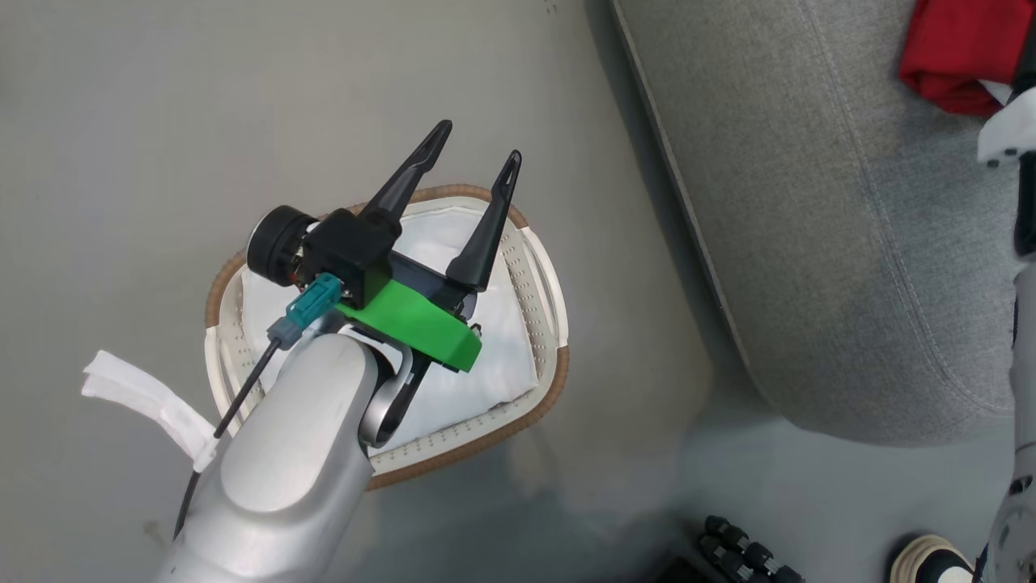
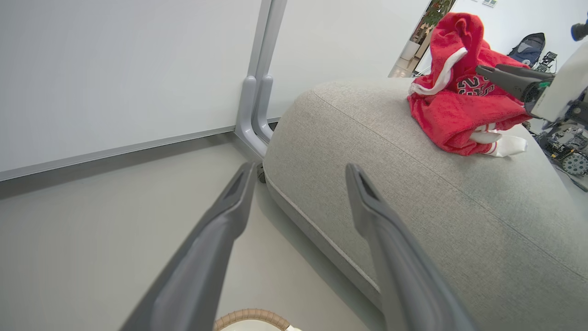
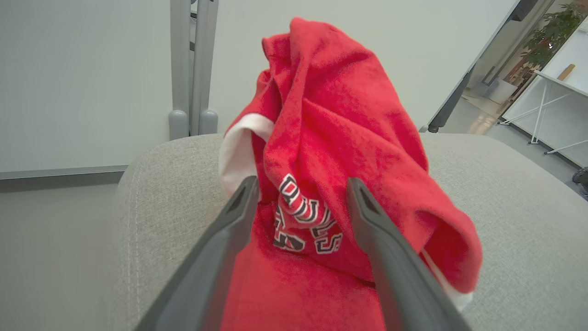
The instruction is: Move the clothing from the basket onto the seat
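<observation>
Right wrist view: release step, I judge. Right claw (image 3: 302, 181) stands wide, gripping nothing, clothing (image 3: 330, 115) on the seat (image 3: 505, 207) at 12 o'clock. Left claw (image 1: 479, 141) open, empty; next, withdraw clear.

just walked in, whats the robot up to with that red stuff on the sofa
A two-armed robot is moving clothing, red jerseys, from a basket on the floor onto a grey seat. The clothing lies heaped on the seat, with the right gripper at the heap, jaws apart and not clamping it. The left gripper hovers open above the basket; what shows of its inside is white liner, though the arm hides part.
</observation>
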### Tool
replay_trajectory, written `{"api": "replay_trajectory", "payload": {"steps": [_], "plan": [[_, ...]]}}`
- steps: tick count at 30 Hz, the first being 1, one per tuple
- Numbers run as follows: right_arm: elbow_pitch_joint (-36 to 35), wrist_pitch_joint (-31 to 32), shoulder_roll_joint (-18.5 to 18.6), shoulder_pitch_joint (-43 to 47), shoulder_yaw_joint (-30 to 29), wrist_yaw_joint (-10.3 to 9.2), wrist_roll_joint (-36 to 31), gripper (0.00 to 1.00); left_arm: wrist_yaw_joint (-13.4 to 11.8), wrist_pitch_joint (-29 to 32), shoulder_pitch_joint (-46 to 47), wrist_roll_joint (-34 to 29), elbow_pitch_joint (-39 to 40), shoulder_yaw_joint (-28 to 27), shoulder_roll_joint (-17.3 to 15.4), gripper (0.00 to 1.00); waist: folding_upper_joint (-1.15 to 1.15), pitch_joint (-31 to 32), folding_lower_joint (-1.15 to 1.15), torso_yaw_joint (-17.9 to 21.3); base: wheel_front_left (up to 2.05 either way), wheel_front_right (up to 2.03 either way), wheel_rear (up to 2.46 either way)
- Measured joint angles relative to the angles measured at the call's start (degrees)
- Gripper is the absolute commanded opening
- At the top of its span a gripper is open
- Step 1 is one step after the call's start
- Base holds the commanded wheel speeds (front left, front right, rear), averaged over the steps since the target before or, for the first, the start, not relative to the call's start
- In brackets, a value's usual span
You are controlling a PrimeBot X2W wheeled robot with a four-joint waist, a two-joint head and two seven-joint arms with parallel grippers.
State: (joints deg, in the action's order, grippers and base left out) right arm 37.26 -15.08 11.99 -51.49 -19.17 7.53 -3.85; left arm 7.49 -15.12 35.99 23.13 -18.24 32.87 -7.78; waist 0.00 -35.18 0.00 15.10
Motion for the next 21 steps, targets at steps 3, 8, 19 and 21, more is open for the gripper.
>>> {"api": "replay_trajectory", "payload": {"steps": [3, 8, 19, 21], "plan": [[-3.7, 0.0, -0.7, 5.1, 0.6, 0.00, 1.9, 1.00, 0.0, 0.0, -0.2, -0.6, 1.0, -2.2, 0.7, 1.00, 0.00, 1.0, 0.00, -0.4, 0.00, 0.00, 0.00], [-8.3, 0.0, -1.8, 12.2, 4.4, 0.00, 5.4, 1.00, 0.0, 0.0, -2.8, -3.0, 1.6, -7.0, 1.0, 1.00, 0.00, 3.3, 0.00, -1.4, 0.00, 0.00, 0.00], [-14.6, 0.0, -4.0, 22.4, 12.2, 0.00, 10.3, 1.00, -0.5, 0.0, -12.5, -10.1, 1.7, -20.5, 3.6, 1.00, 0.00, 9.5, 0.00, -7.8, 0.00, 0.00, 0.00], [-15.0, 0.0, -4.4, 23.4, 13.2, 0.00, 10.5, 1.00, -0.8, 0.0, -14.1, -11.1, 0.8, -22.1, 3.7, 1.00, 0.00, 10.7, 0.00, -9.3, 0.00, 0.00, 0.00]]}}
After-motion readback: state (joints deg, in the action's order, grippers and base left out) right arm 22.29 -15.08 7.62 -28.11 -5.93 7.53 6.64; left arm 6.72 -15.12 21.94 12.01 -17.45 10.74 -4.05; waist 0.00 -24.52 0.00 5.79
